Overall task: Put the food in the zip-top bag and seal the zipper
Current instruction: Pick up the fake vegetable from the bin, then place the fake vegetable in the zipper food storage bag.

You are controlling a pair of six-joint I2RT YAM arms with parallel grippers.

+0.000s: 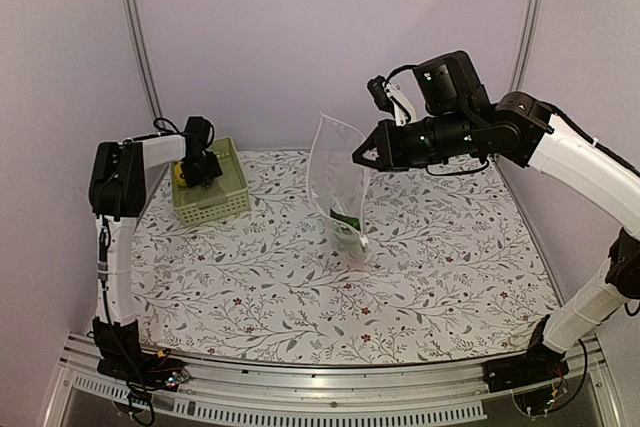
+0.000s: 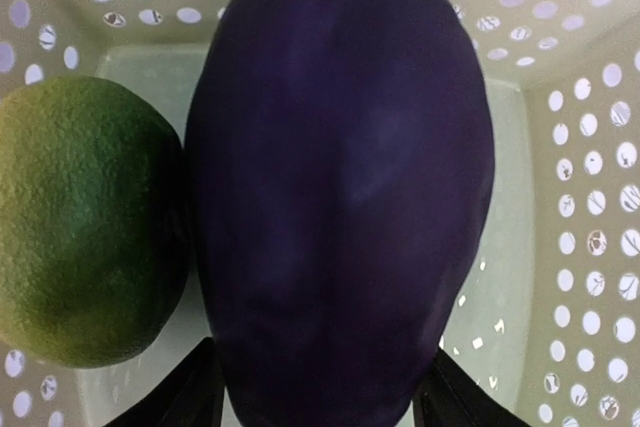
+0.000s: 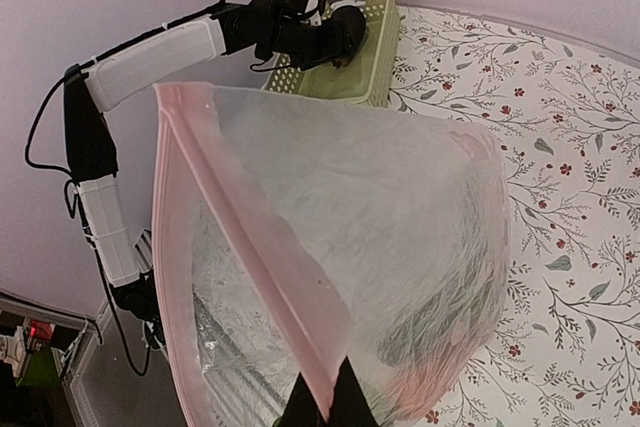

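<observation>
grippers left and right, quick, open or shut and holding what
Left gripper: closing on the eggplant, inside the basket.
Right gripper: closed on the zipper edge of the zip-top bag, holding it up.

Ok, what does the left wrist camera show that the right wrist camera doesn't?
Only the left wrist view: the dark purple eggplant close up between the left gripper fingers, with a pebbly green lime-like fruit beside it. Only the right wrist view: the clear zip-top bag, pinched at its pink zipper by the right gripper, plus the whole left arm. Both: the pale green perforated basket.
</observation>
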